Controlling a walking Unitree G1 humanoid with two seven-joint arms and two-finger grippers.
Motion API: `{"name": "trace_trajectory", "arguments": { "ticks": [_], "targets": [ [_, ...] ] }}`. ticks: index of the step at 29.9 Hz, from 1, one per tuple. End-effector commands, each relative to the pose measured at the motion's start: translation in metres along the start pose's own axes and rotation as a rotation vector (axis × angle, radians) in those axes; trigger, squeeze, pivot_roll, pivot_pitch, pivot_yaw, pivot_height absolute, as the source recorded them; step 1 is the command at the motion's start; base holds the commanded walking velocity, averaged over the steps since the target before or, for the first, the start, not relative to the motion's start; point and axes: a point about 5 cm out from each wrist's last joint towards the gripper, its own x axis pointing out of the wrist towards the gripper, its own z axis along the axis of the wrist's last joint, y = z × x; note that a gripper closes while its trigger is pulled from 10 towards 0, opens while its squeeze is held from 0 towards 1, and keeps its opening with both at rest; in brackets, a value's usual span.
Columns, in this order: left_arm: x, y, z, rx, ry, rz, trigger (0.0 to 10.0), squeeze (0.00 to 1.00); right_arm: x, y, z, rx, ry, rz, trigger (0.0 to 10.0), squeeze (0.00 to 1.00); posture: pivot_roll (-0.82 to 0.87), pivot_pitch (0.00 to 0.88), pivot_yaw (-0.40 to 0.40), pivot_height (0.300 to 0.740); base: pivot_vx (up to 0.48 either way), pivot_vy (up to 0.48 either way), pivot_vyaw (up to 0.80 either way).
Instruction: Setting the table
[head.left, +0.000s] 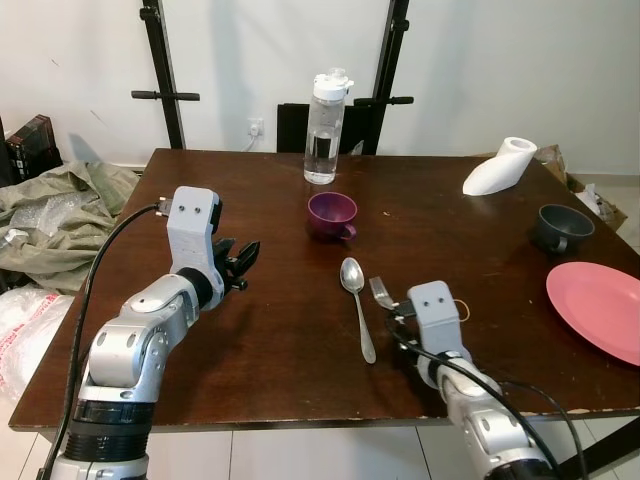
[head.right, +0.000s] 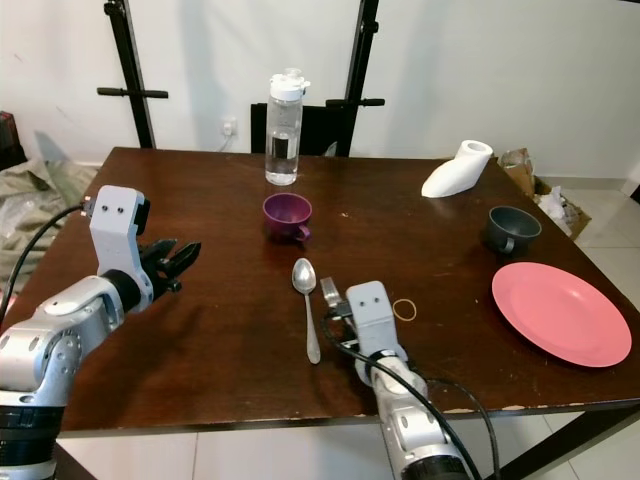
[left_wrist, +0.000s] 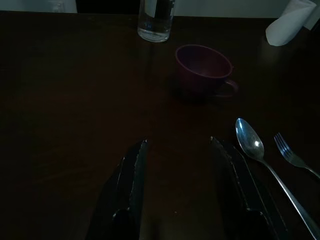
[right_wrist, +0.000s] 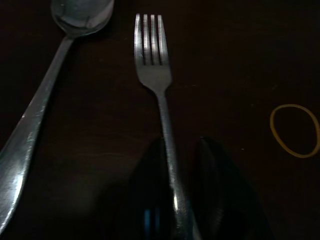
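Observation:
A metal fork (right_wrist: 152, 60) lies on the dark wooden table (head.left: 270, 330), tines pointing away from me. My right gripper (right_wrist: 175, 165) is shut on its handle, low on the table near the front edge (head.left: 398, 318). Just left of the fork lies a spoon (head.left: 357, 305), bowl pointing away. A pink plate (head.left: 600, 308) sits at the right edge. A purple cup (head.left: 332, 215) stands behind the spoon. My left gripper (head.left: 243, 262) hovers open over the left half of the table, nothing between its fingers (left_wrist: 127, 185).
A water bottle (head.left: 325, 128) stands at the back centre. A white object (head.left: 500, 167) lies at the back right, with a dark grey cup (head.left: 562, 227) behind the plate. A yellow rubber band (right_wrist: 295, 130) lies right of the fork. Crumpled cloth (head.left: 60, 215) lies on the floor at left.

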Motion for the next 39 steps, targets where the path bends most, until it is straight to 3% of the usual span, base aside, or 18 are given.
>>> {"name": "trace_trajectory", "arguments": {
  "ticks": [1,11,17,21,23,31,39],
  "targets": [
    [0.000,-0.002,-0.003,0.000,0.014,-0.003,10.0,0.00,-0.008,0.004,-0.052,-0.003,0.210,0.027,0.0,0.00,0.07,0.117,0.029,0.740,0.000,0.000,0.00],
    [0.001,-0.001,-0.003,0.001,0.015,-0.004,10.0,0.00,-0.012,0.019,-0.054,-0.007,0.190,0.125,0.0,0.00,0.06,0.119,0.036,0.740,0.000,0.000,0.00],
    [0.001,-0.001,-0.003,0.000,0.016,-0.004,10.0,0.00,-0.013,0.020,-0.050,0.006,0.166,0.132,0.0,0.00,0.06,0.118,0.037,0.740,0.000,0.000,0.00],
    [0.001,-0.003,-0.004,0.000,0.018,-0.008,10.0,0.00,-0.013,0.017,-0.032,0.058,0.080,0.125,0.0,0.00,0.06,0.118,0.039,0.740,0.000,0.000,0.00],
    [0.002,-0.003,-0.005,0.000,0.021,-0.010,10.0,0.00,-0.016,0.009,0.008,0.123,-0.098,0.104,0.0,0.00,0.06,0.118,0.039,0.740,0.000,0.000,0.00],
    [0.002,-0.003,-0.005,0.001,0.021,-0.015,10.0,0.00,-0.033,-0.003,0.069,0.166,-0.328,0.085,0.0,0.00,0.05,0.118,0.046,0.740,0.000,0.000,0.00],
    [0.002,-0.004,-0.006,0.000,0.023,-0.017,10.0,0.00,-0.041,-0.004,0.074,0.135,-0.377,0.057,0.0,0.00,0.05,0.115,0.046,0.740,0.000,0.000,0.00]
  ]
}}
